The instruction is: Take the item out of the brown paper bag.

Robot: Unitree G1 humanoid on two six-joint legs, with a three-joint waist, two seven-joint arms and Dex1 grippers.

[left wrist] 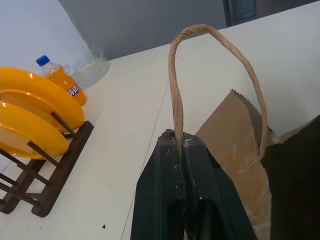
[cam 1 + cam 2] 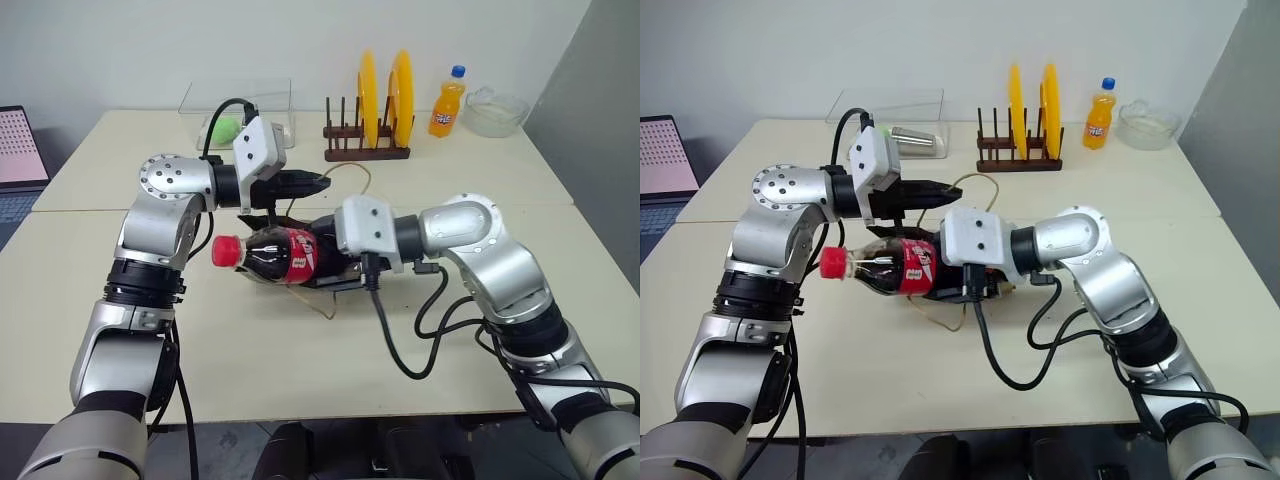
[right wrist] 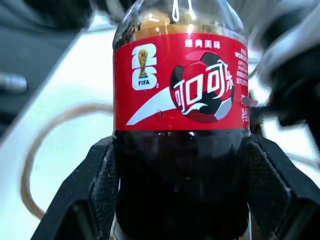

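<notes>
Right gripper (image 3: pixel 180 200): fingers spread wide, clamped on the dark lower half of the cola bottle (image 2: pixel 280 255) (the item, red label, red cap (image 2: pixel 226 252)). Bottle held above the table (image 2: pixel 300 370), long axis tilted cap-up and crosswise, cap toward robot's left, base toward the right wrist. Brown paper bag (image 1: pixel 240 135) just behind and under the base; cannot tell if the base is fully clear of the mouth. Left gripper (image 1: pixel 182 165): fingers closed tight on a cord handle (image 1: pixel 175 100), steadying the bag. Next, by judgement: draw bottle cap-first, away from the bag.
</notes>
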